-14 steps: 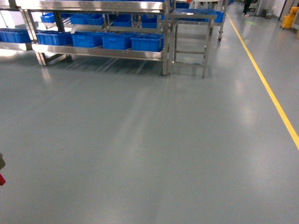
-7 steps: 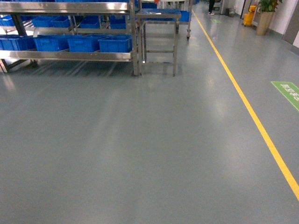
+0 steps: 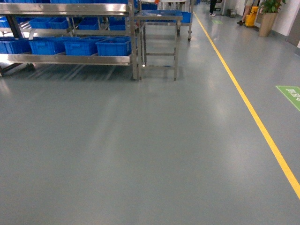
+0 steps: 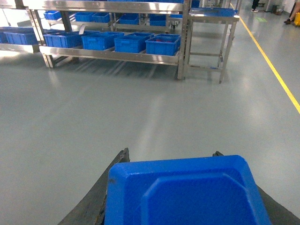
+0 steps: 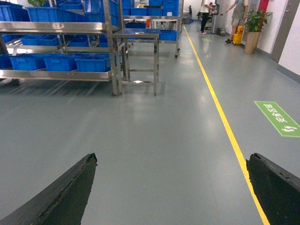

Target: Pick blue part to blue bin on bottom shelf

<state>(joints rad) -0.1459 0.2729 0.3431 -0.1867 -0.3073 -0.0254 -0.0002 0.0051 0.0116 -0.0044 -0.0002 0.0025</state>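
**Rack slides left; base settling on the aisle**

Swing of the head view has nearly stopped: against half a second ago the rack sits slightly lower, the green floor sign [image 3: 290, 95] a touch lower at right edge.

- Left gripper [image 4: 187, 197]: bottom of the left wrist view, fingers clamped on a blue part [image 4: 185, 192] that fills the gap between them.
- Right gripper [image 5: 173, 187]: fingers wide apart, nothing between, only floor.
- Bottom shelf [image 3: 65, 59]: upper left of head view, well apart from the robot across bare floor. Row of blue bins [image 3: 114, 46] on it; which is the target, can't tell.
- Judgement: carry phase, approach not finished.
- Writing: white characters on the green sign, too blurred to read. Yellow line [image 3: 243, 98] runs along right.
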